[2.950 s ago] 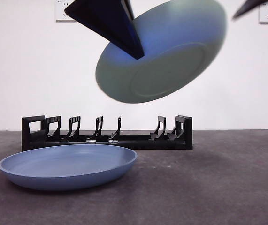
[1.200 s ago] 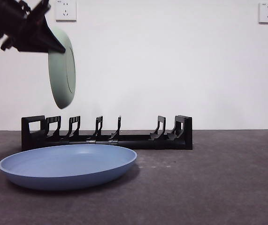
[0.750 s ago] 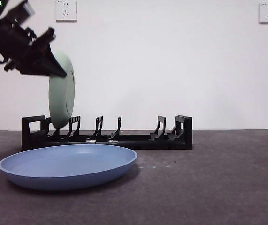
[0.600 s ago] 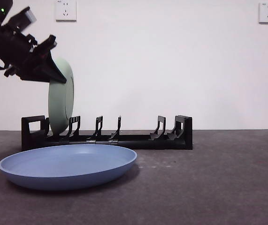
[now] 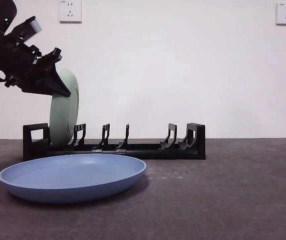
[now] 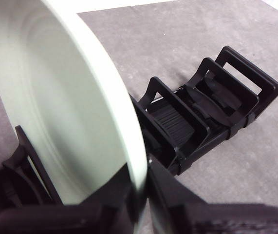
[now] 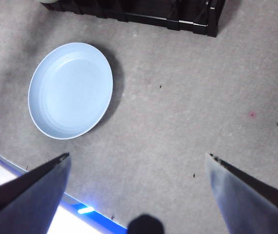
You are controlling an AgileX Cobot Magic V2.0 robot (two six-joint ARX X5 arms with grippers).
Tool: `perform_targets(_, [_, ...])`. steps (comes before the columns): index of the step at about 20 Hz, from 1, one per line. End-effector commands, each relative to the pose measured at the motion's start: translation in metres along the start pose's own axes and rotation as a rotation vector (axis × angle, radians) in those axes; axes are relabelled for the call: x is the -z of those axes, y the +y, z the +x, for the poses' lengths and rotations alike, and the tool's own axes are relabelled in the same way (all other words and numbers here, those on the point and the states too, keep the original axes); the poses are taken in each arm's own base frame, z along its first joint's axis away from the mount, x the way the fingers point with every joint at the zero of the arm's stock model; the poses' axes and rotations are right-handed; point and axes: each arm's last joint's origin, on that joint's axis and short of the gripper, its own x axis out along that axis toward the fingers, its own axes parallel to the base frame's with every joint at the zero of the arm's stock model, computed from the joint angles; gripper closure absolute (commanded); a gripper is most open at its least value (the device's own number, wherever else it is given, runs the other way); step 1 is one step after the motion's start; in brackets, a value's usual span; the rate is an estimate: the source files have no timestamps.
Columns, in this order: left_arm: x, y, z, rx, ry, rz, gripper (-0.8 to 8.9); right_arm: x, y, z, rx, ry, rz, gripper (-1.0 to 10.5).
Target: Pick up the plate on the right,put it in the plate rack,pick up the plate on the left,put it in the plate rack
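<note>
At far left of the front view, left gripper (image 5: 57,87) clamped on the upper rim of the pale green plate (image 5: 65,110), held on edge and nearly upright, lower rim already down between the first dividers at the left end of the plate rack (image 5: 132,147). Directly below the jaws, so only a short straight drop and a let-go seem needed. In front, lying flat on the table (image 5: 233,200), the blue plate (image 5: 72,175). High above, well apart, right gripper (image 7: 139,165) spread wide, holding nothing.
</note>
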Motion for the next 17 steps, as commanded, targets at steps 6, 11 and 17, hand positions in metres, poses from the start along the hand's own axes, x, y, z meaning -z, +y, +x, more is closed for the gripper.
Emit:
perform_targets(6, [0.009, -0.010, 0.008, -0.039, 0.094, 0.114, 8.18, 0.001, 0.000, 0.002, -0.005, 0.001, -0.009, 4.8])
perform_targets(11, [0.009, -0.014, 0.010, -0.040, 0.092, 0.125, 8.18, 0.001, 0.000, 0.002, -0.005, 0.002, -0.008, 4.8])
perform_targets(17, [0.009, -0.016, 0.011, -0.034, 0.096, 0.122, 7.12, 0.001, 0.000, 0.002, -0.005, 0.002, -0.008, 4.8])
